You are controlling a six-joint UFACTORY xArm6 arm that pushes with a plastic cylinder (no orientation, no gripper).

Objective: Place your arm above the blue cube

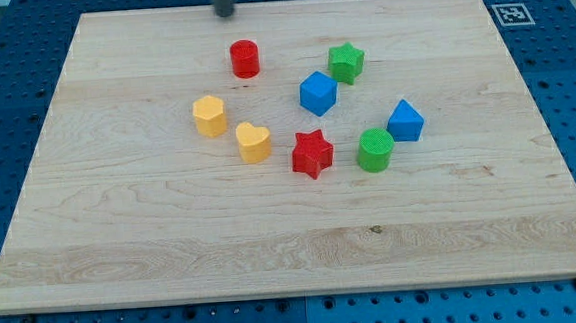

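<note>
Tip: my tip point(225, 13) shows at the view's top, its end low on the rod at the far edge of the counter point(173, 249); only a short dark stub of the rod is in frame.
Hand: there is none on this arm, just the straight rod, so no apart-or-together state can be told.
Blue cube: the blue cube point(318, 93) sits a little right of the counter's middle, toward the top, well apart from my tip, which lies up and to the view's left of it.
Nearest neighbour: the green star point(346, 63) is just beside the blue cube, up and to its right; whether they touch I cannot tell.
Red cylinder: the red cylinder point(245, 59) stands between my tip and the cluster, directly below the tip and left of the blue cube.
Yellow pair: a yellow hexagonal block point(209, 116) and a yellow heart point(254, 143) lie near each other on the left of the group.
Lower row: the red star point(313, 154), the green cylinder point(374, 149) and a second blue block point(405, 121), peaked in shape, lie below and right of the blue cube.
Marker: a black-and-white tag point(507, 14) sits at the counter's top right corner.
</note>
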